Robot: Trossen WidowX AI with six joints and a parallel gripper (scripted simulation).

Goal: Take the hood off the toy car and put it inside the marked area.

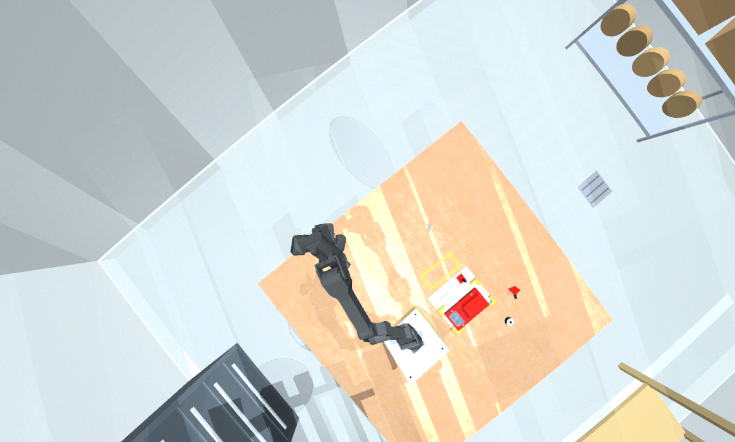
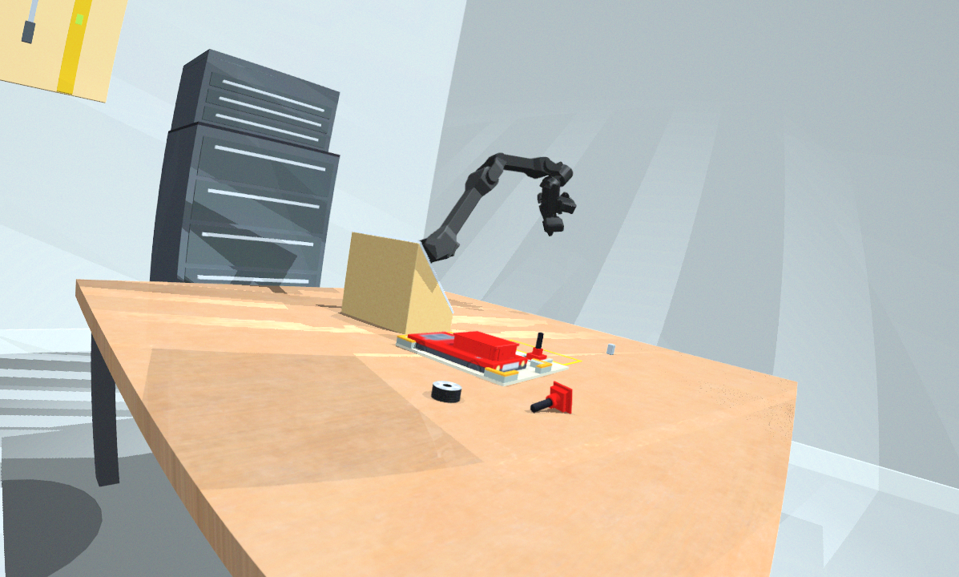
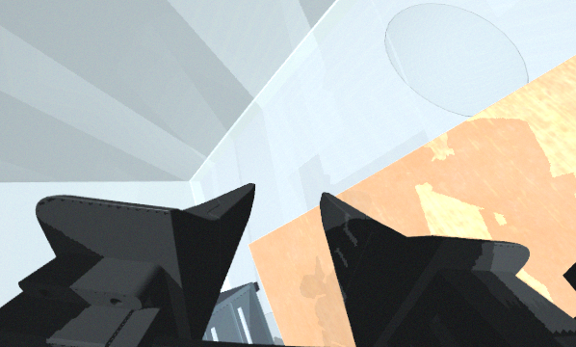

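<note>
The toy car is red with a grey window panel and sits on a white board. Its hood, which looks like the raised red block, is on the car. The marked area is a yellow outline on the table beside the board, with nothing inside it. My gripper is open and empty, its fingers apart. In the exterior view it hangs high above the table, well away from the car. The wrist view shows no car or hood.
A red piece with a black handle stands on the board. A similar piece lies on the table near a black-and-white wheel. A small grey cylinder stands beyond the outline.
</note>
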